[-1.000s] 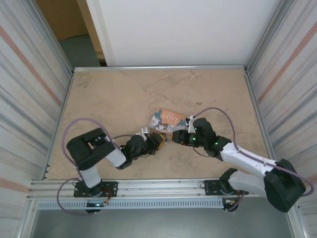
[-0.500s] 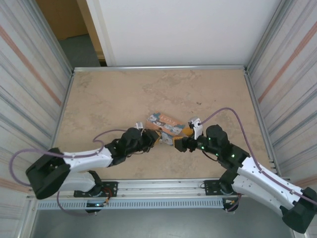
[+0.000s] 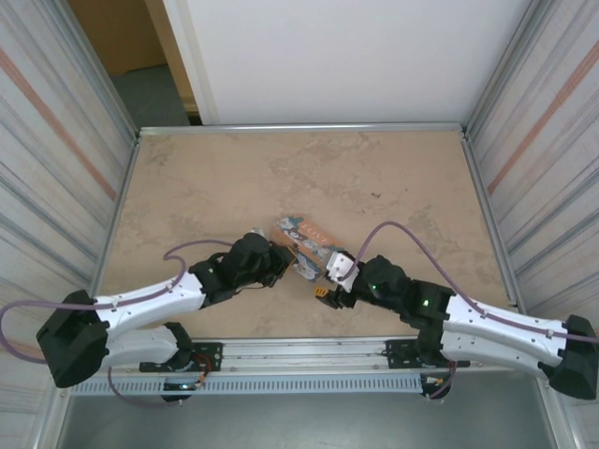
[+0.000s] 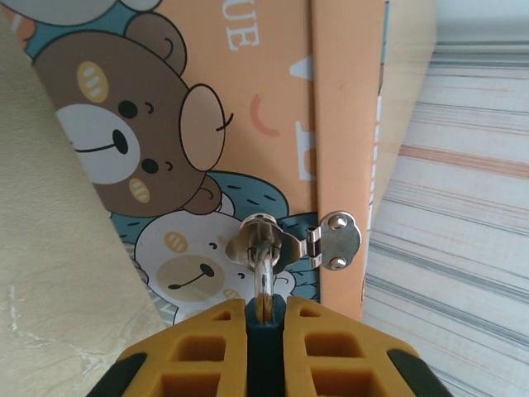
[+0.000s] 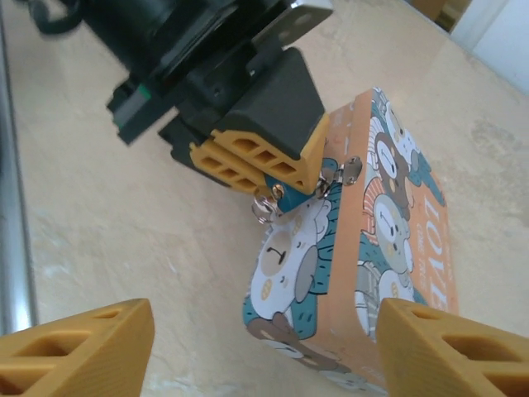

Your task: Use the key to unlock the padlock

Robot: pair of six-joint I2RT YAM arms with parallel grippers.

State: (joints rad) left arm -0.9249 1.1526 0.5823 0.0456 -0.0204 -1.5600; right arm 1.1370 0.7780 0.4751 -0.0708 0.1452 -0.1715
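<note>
A small box (image 3: 309, 238) printed with cartoon bears lies mid-table, its steel hasp (image 4: 263, 241) facing my left gripper. A teal padlock (image 4: 266, 357) hangs by its silver shackle (image 4: 263, 279) through that hasp. My left gripper (image 4: 266, 313) is shut on the padlock body, and it also shows at the box's left end (image 3: 280, 266). A small silver key with a ring (image 5: 264, 208) sticks out at the padlock's brass keyhole end. My right gripper (image 5: 264, 356) stands open, fingers wide apart, nothing in it, just short of the box (image 5: 372, 248) and near its front corner (image 3: 327, 282).
Metal rails (image 3: 299, 352) border the beige table at the near edge, and corrugated walls (image 3: 56, 178) stand on both sides. Cables (image 3: 201, 248) loop off both arms. Bare tabletop (image 3: 281, 168) stretches behind the box.
The left arm has stretched out and dragged the padlock and box a little left. The right gripper has swung round near the box's right end.
</note>
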